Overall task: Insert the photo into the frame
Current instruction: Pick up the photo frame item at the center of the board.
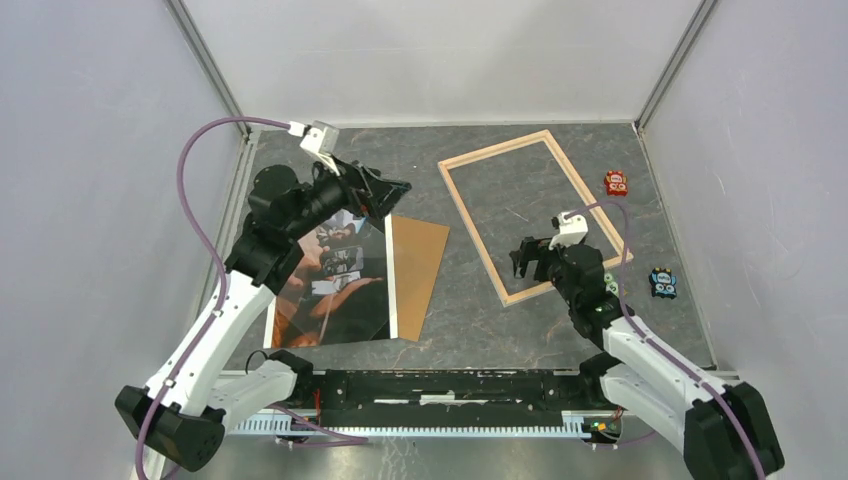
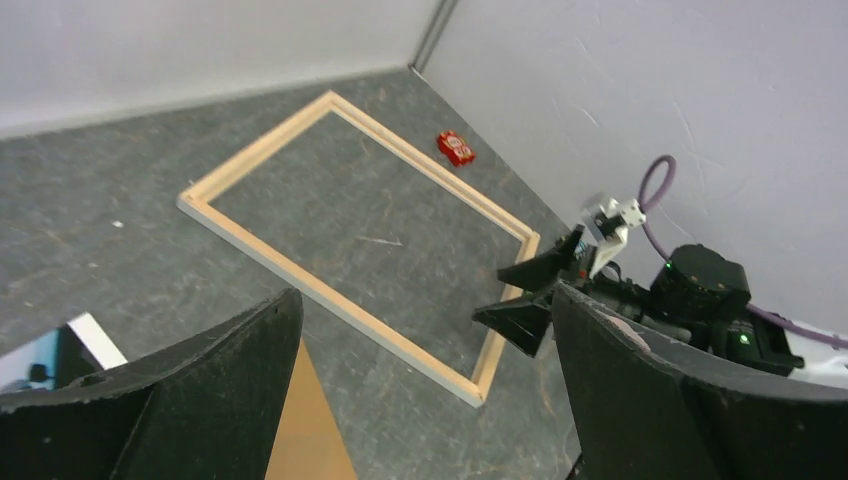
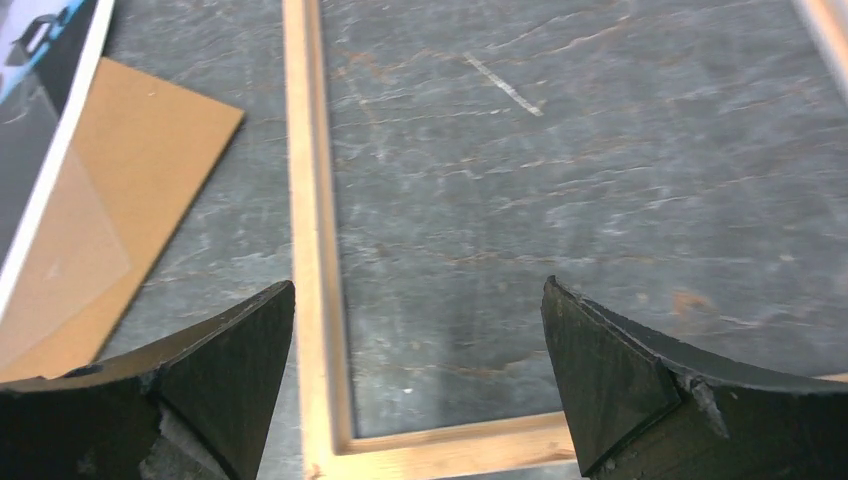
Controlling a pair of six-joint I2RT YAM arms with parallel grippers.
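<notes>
On the left of the grey table (image 1: 470, 340), the dark glossy photo print (image 1: 340, 300) lies flat, apart from the pale wooden rectangular frame (image 1: 474, 233) on the right; the left gripper (image 2: 422, 295) and the right gripper (image 3: 418, 290) both stand wide open and empty, so pinching the thin print may crease it.

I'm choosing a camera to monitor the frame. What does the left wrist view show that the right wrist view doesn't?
Only the left wrist view: all four rails of the frame, the red toy beyond it, and the open left gripper. Only the right wrist view: a full corner of the brown board. Both: the frame's near corner, part of the board, an edge of the photo, and the open right gripper.
</notes>
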